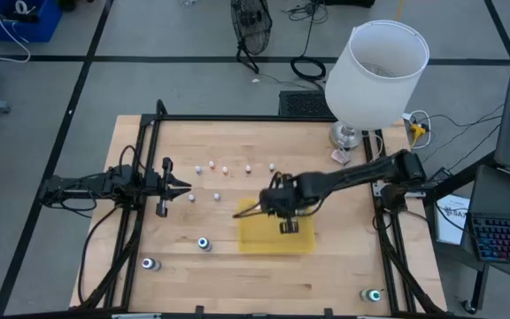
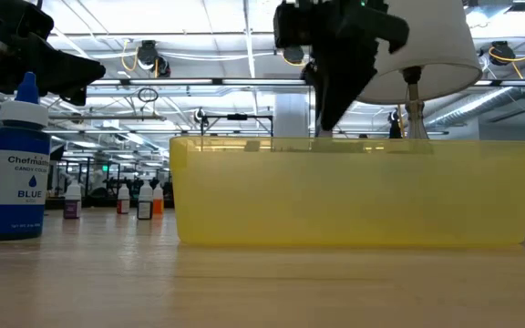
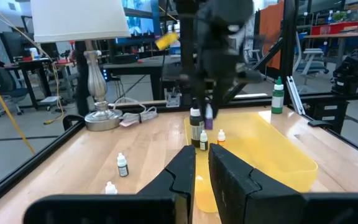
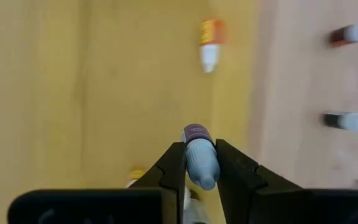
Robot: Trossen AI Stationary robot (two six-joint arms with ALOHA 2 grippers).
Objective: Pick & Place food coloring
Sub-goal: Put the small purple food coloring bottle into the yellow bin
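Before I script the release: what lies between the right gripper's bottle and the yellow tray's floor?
Other small bottles: in the right wrist view the purple-labelled bottle hangs over them in the yellow tray; an orange bottle lies farther off.

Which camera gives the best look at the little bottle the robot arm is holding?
The right wrist view: the small purple-labelled dropper bottle sits clamped in the right gripper. The left wrist view shows it blurred, far off; the high and low views hide it.

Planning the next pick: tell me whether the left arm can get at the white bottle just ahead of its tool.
Probably yes. The left tool is slightly open and empty, the bottle stands on bare table, and the right tool, holding a purple-labelled bottle, is over the tray.
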